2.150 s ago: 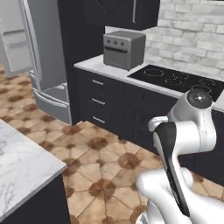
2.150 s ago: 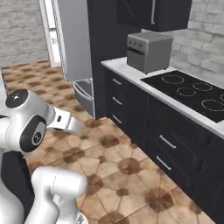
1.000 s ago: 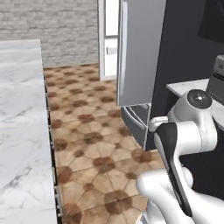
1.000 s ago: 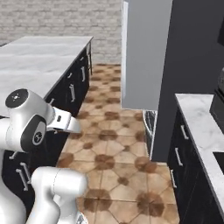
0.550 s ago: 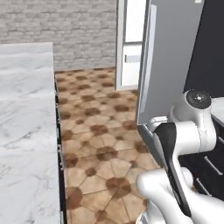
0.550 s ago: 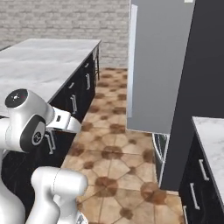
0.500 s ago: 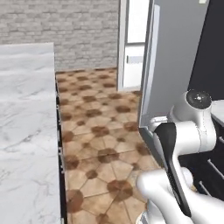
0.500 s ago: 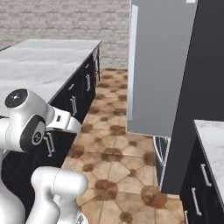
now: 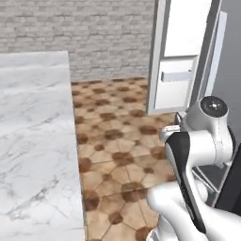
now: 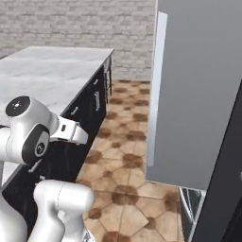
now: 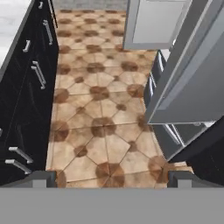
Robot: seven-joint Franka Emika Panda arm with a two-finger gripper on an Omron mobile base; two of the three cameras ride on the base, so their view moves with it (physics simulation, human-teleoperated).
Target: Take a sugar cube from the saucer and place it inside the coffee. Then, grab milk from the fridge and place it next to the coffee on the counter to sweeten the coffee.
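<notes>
Tiled floor (image 11: 100,113) below wide-spread end effector (image 11: 113,177); fridge (image 10: 198,94) cropped by frame.

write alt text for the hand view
Open end effector pointing down at a brown patterned tile floor, with black cabinets with silver handles on one side and the tall light-grey fridge, doors open, on the other.

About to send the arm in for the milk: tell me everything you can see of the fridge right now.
The fridge is a tall light-grey appliance with its door standing open. The door's flat grey outer face shows in the right base view, with a pale vertical strip along its edge. In the left base view its white inside shows a door bin. Low drawers show in the hand view. No milk is visible.
</notes>
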